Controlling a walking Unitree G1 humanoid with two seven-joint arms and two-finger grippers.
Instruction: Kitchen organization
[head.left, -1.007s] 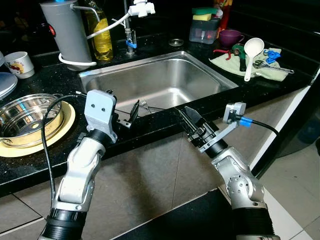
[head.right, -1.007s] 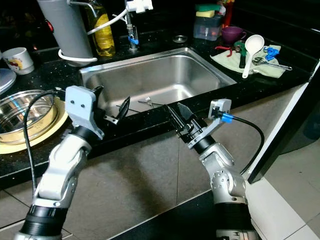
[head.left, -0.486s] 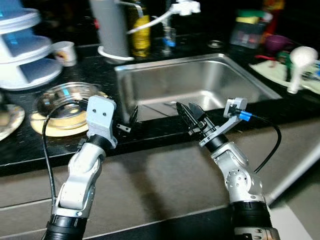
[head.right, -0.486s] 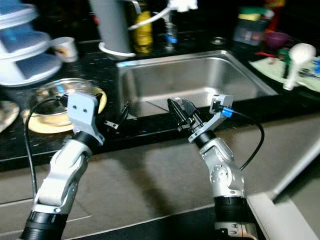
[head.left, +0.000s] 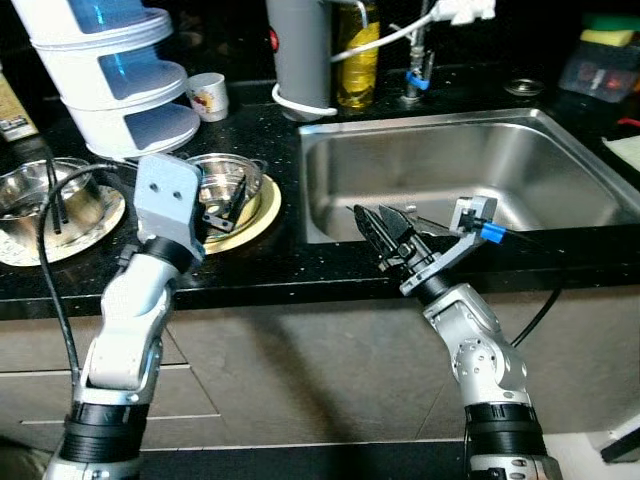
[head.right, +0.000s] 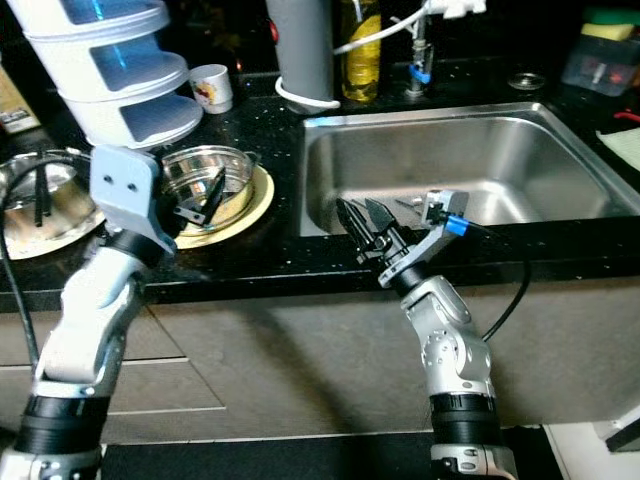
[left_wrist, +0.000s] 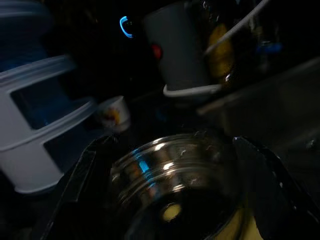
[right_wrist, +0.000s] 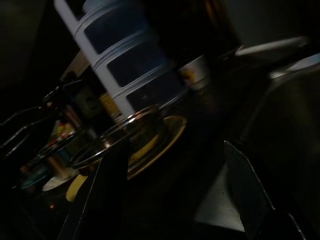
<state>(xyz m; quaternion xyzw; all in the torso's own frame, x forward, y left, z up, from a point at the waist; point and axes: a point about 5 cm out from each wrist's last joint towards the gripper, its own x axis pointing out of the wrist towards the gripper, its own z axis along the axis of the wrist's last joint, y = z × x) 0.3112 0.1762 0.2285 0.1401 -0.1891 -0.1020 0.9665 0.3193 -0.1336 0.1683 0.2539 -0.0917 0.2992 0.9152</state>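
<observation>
— Since the steel bowl (head.left: 228, 186) sits on the yellow plate (head.left: 258, 208) left of the sink (head.left: 480, 170), is the left gripper (head.left: 222, 206) ready?

— Its fingers are spread just before the rim, holding nothing; the right gripper (head.left: 385, 228) hovers spread at the sink's edge.

— Risk?

— Polished steel (slippery, I'd judge) could skid off, dragging the plate.

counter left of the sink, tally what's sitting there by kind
steel bowls: 2
plates: 2
cups: 1
tiered white and blue containers: 1
total: 6
</observation>
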